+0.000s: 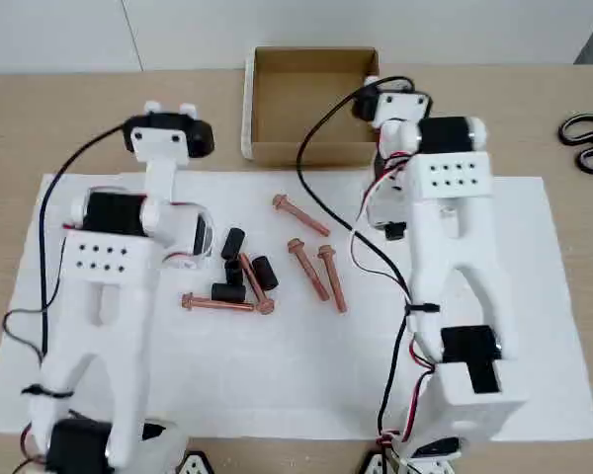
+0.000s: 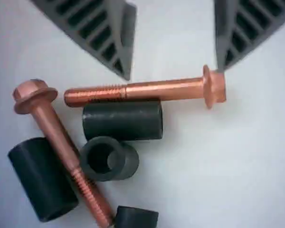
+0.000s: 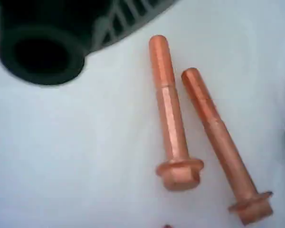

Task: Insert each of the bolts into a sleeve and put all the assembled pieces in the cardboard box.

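Worktop [image 1: 40, 118], tan, carrying everything beneath both arms. White sheet [image 1: 277, 375], spread flat under both end effectors, bearing every loose part. Cardboard box [image 1: 248, 109], open-topped, on the bare worktop beyond the sheet, on the far side of both end effectors from the arm bases. Scissors [image 1: 587, 141], black-handled, off the sheet, well apart from the right end effector [image 3: 61, 26]. Left end effector [image 2: 173, 71], released, its grey ribbed fingers [image 2: 102, 35] spread wide above the parts cluster. Right end effector, clenched on one black held sleeve [image 3: 40, 54], bore turned toward the wrist camera, carried above the sheet. Bolts [image 1: 217, 303], copper-coloured, five, all lying flat on the sheet and outside any sleeve: first bolt [image 2: 147, 90] directly beneath the left end effector's gap, its head next to one fingertip; slanting bolt [image 2: 54, 142] near the first bolt's threaded end, running away from the left end effector; paired bolts [image 3: 171, 118], side by side and nearly parallel, beneath the right end effector; lone bolt [image 1: 299, 214] between the two end effectors, nearest the box. Loose sleeves [image 1: 265, 272], black, four, clustered below the left end effector: lying sleeve [image 2: 122, 120] alongside the first bolt's shank; end-on sleeve [image 2: 109, 158] touching the slanting bolt; large sleeve [image 2: 42, 178] on that bolt's other side; edge sleeve [image 2: 135, 217] at its threaded tip.
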Controlling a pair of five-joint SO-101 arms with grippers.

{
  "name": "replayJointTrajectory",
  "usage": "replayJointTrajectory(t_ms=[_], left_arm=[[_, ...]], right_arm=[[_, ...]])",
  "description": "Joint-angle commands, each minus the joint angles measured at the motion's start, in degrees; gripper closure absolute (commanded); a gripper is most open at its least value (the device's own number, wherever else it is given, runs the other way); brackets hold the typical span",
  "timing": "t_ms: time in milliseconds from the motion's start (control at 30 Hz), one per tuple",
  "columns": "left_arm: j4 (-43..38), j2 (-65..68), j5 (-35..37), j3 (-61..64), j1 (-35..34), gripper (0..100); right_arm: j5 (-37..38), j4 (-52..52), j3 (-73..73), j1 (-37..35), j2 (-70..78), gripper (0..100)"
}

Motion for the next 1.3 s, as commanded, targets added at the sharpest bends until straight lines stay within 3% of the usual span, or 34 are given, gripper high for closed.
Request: replayJointTrajectory(t_ms=[0,133,233,433,667,1067,1267], left_arm=[[3.87,9.14,3.25,-14.29,0.44,89],[6.86,22.15,6.77,-26.33,3.16,89],[7.12,29.36,7.65,-31.16,9.14,89],[7.03,35.52,9.67,-34.15,22.24,89],[6.15,37.1,10.9,-33.63,29.01,89],[5.98,45.1,24.53,-33.71,25.49,89],[5.98,45.36,36.13,-33.54,21.19,89]], right_arm=[[0.44,1.19,-2.81,4.09,-5.67,99.5],[0.35,1.19,-2.73,8.57,-6.73,99.5],[0.35,1.19,-2.73,10.51,-6.81,99.5],[0.35,1.19,-1.14,11.21,-6.81,99.5],[0.35,1.1,-0.97,11.3,-6.81,99.5],[0.35,0.92,-0.97,11.3,-6.46,99.5],[0.26,0.92,-0.88,11.03,-6.37,99.5]])
